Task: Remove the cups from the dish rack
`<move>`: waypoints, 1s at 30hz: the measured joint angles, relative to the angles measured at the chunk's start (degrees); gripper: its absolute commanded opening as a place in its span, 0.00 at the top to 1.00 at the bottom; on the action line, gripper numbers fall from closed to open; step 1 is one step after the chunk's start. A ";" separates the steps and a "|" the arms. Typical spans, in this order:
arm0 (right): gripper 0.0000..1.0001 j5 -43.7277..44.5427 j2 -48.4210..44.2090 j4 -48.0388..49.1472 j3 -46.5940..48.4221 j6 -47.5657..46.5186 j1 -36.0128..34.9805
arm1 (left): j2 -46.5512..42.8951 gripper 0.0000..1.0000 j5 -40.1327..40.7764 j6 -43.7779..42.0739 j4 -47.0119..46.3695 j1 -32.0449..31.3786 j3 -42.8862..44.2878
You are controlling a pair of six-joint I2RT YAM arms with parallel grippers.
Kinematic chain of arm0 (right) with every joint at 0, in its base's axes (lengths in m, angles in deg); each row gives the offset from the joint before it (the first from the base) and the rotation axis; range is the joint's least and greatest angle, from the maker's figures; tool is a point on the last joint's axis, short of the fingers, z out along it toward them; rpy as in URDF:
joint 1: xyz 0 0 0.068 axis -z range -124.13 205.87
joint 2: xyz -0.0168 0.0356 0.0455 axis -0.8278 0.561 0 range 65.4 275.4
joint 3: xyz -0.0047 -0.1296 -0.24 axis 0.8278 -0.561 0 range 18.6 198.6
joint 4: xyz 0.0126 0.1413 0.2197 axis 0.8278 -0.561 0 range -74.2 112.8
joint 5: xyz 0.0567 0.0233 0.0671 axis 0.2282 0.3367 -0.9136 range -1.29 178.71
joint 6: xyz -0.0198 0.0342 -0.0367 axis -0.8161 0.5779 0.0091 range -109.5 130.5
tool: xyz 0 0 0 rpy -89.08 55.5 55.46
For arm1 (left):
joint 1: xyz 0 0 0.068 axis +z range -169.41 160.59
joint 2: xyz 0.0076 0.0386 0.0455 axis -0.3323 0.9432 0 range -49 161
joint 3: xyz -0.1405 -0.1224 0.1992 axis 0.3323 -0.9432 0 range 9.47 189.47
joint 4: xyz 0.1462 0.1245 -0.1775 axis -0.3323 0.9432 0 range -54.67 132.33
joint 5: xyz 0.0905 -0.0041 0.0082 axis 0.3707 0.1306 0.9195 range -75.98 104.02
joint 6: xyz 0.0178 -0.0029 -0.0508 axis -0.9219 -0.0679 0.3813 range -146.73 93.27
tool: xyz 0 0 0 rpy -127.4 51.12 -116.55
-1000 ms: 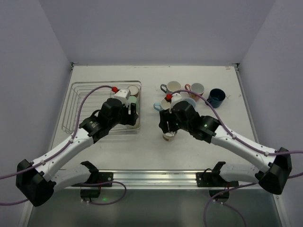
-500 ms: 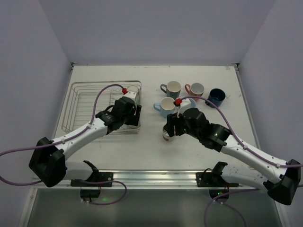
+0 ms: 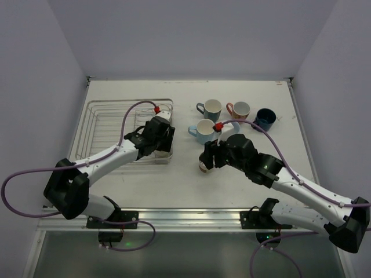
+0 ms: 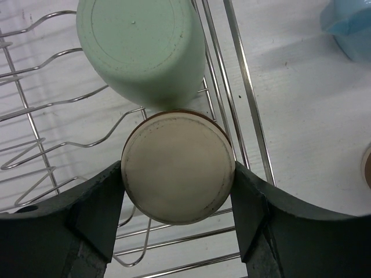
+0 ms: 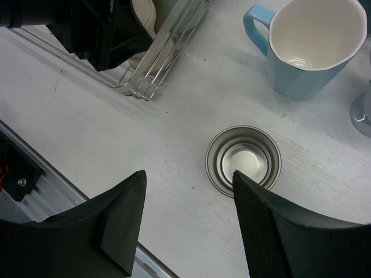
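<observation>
In the left wrist view my left gripper [image 4: 177,168] is shut on an upside-down beige tumbler [image 4: 177,174], with both fingers pressed on its sides inside the dish rack [image 4: 243,98]. A pale green tumbler [image 4: 142,49] lies just beyond it in the rack. From above, the left gripper [image 3: 164,136] is at the rack's [image 3: 98,124] right end. My right gripper [image 5: 188,174] hangs open over the table. A handleless tumbler [image 5: 243,160] stands upright beside its right finger, free of the jaws. The light blue mug [image 5: 313,46] is behind it.
On the table right of the rack stand a grey-teal mug [image 3: 210,108], a salmon pink mug [image 3: 239,109], a navy mug [image 3: 265,119] and the light blue mug [image 3: 203,131]. The rack's corner [image 5: 156,69] is close to the right arm. A metal rail [image 3: 191,215] runs along the near edge.
My left arm has reached further into the rack and its fingers have closed on the beige tumbler. My right gripper has barely moved from the tumbler it stood over on the table.
</observation>
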 measured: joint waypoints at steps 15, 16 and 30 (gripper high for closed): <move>0.26 -9.53 -2.73 21.18 -3.98 9.55 0.00 | -27.08 0.67 -4.26 3.58 -1.64 0.00 -0.48; 0.26 -10.75 -2.34 23.43 -4.28 10.69 0.00 | -29.18 0.67 -5.55 4.35 -2.93 0.00 -1.09; 0.42 -19.15 1.66 45.13 -6.80 20.06 0.00 | -42.73 0.70 -29.88 23.69 -27.47 0.00 -17.09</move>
